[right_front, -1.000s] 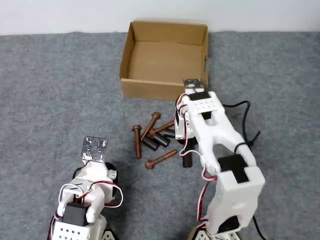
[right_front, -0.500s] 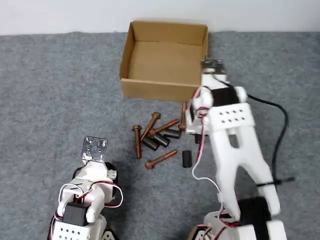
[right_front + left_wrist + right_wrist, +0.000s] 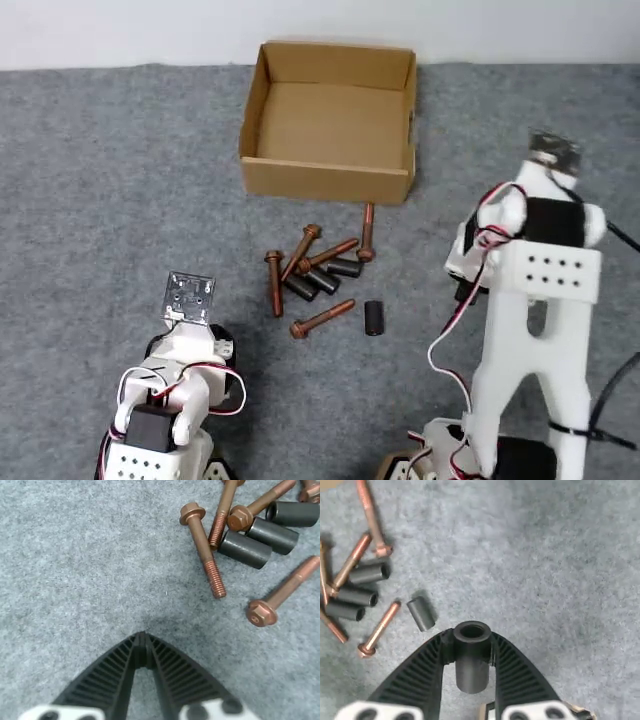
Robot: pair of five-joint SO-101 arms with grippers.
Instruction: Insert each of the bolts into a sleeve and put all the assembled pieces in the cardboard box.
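Black sleeve is clamped in our right tool, pinched near its open end and held above the grey bench, apart from the pile. Our left tool is pinched together on nothing, low over bare bench just short of the nearest bolt. The cardboard box has nothing in it, so we reckon we're right at the start.

What worries us: the grip only catches 1 end of the sleeve, so a bolt pushed in off-axis could twist it or pop it loose. Also, most of the 5 bolts and 3 of the sleeves lie tangled and touching, so grabbing 1 could drag its neighbours along. A lone sleeve sits just clear of the heap and looks easier.

Room-wise, we've got open bench on both sides of the pile. The box's front wall is close behind the farthest bolt, so that side is tight.
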